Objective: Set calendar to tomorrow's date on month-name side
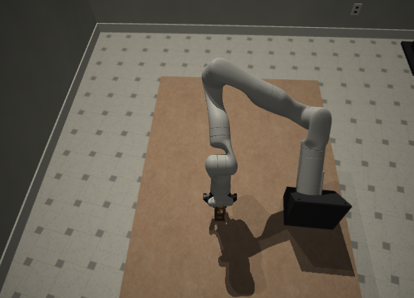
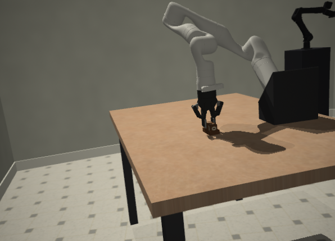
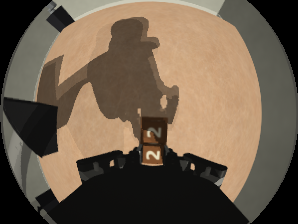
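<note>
One tabletop (image 1: 180,160) (image 2: 168,158) (image 3: 215,75), one tool (image 1: 220,208) (image 2: 208,123) (image 3: 153,150) pinching one brown cube (image 1: 219,211) (image 2: 210,126) (image 3: 148,155); two pale 2s showing in wrist view
</note>
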Controlling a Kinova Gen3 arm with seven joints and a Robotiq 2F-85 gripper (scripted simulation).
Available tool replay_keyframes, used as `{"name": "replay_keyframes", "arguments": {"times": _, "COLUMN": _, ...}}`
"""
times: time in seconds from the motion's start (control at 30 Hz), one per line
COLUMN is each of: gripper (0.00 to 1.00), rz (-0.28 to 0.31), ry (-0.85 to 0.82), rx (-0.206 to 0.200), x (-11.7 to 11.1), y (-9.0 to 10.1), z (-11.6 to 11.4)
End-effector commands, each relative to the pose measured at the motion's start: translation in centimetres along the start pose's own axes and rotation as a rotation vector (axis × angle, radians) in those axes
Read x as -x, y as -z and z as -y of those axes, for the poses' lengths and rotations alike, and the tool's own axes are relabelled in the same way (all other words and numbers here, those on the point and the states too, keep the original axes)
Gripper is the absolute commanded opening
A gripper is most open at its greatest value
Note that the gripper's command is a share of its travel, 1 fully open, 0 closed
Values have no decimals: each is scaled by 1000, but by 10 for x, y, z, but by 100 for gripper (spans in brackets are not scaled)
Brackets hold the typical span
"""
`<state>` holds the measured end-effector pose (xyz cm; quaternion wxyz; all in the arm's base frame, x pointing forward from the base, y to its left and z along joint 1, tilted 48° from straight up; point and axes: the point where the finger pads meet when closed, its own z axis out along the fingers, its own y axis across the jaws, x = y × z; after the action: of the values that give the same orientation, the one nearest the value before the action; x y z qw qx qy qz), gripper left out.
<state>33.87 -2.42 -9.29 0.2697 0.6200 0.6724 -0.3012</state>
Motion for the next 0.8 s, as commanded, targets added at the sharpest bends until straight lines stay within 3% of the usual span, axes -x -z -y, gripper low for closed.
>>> {"name": "replay_keyframes", "arguments": {"times": 0.0, "gripper": 26, "rz": -1, "ry": 0, "rx": 2, "x": 0, "y": 1, "z": 0}}
{"name": "replay_keyframes", "arguments": {"times": 0.57, "gripper": 26, "rz": -1, "ry": 0, "rx": 2, "x": 0, "y": 1, "z": 0}}
{"name": "replay_keyframes", "arguments": {"times": 0.77, "gripper": 34, "rz": -1, "ry": 0, "rx": 2, "x": 0, "y": 1, "z": 0}}
